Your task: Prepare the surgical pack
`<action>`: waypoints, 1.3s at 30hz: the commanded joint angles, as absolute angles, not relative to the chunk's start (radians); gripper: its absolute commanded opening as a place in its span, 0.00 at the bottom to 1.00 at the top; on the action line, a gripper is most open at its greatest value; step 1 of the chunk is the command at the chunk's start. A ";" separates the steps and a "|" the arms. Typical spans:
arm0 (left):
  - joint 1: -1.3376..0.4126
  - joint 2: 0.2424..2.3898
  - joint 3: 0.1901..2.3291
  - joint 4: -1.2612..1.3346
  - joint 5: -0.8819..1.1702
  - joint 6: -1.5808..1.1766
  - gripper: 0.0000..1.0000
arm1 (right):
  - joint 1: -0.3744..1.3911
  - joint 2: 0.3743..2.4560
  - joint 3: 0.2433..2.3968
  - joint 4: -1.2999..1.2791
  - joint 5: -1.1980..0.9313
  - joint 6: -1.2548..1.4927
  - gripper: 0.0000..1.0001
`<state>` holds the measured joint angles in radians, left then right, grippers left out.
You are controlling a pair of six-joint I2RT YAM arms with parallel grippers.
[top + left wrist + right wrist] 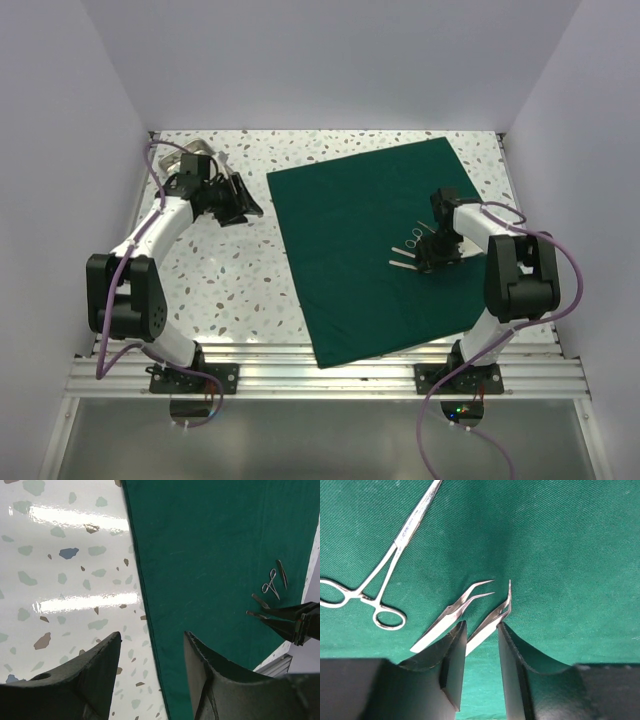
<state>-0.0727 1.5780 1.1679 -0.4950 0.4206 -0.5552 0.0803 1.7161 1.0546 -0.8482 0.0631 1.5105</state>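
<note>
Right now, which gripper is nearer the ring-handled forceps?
Right. The right gripper is beside the forceps, over the green drape; the left gripper is far off, over the speckled table.

Passable: bare table (230,280) between left arm (150,240) and drape (340,230), and the drape's far and near-left areas. Obstructed: tweezers (492,617) between the right gripper (480,626) fingers, second tweezers (447,617) and forceps (402,535) just beside. Steel tray (197,150) occupies the far-left corner. Walls (330,60) close three sides.
</note>
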 commanded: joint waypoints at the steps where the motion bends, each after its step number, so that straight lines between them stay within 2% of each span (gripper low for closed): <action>1: -0.087 1.542 1.172 -0.477 0.448 -0.526 0.57 | 0.087 1.733 1.048 -0.850 0.117 1.539 0.33; 3: -0.090 1.542 1.172 -0.483 0.456 -0.525 0.57 | 0.089 1.735 1.037 -0.845 0.110 1.542 0.31; 4: -0.092 1.542 1.172 -0.485 0.459 -0.525 0.57 | 0.089 1.730 1.032 -0.844 0.107 1.545 0.27; 9: -0.098 1.534 1.172 -0.492 0.466 -0.517 0.57 | 0.097 1.724 1.026 -0.850 0.107 1.551 0.25; 17: -0.121 1.526 1.170 -0.497 0.511 -0.497 0.58 | 0.121 1.645 1.034 -0.931 0.107 1.555 0.10; 18: -0.124 1.525 1.166 -0.488 0.520 -0.497 0.59 | 0.129 1.617 1.034 -0.957 0.095 1.552 0.05; 20: -0.133 1.526 1.161 -0.474 0.538 -0.502 0.60 | 0.144 1.586 1.034 -0.979 0.084 1.551 0.01; 24: -0.155 1.531 1.154 -0.410 0.635 -0.518 0.62 | 0.231 1.537 1.075 -1.022 0.060 1.520 0.00; 27: -0.190 1.523 1.122 -0.288 0.745 -0.558 0.63 | 0.334 1.578 1.193 -1.013 0.046 1.406 0.00; 34: -0.304 1.566 1.072 -0.063 0.923 -0.653 0.63 | 0.555 1.808 1.651 -0.934 0.049 0.973 0.00; 39: -0.344 1.568 1.048 -0.021 0.954 -0.664 0.59 | 0.598 1.861 1.758 -0.910 -0.023 0.902 0.00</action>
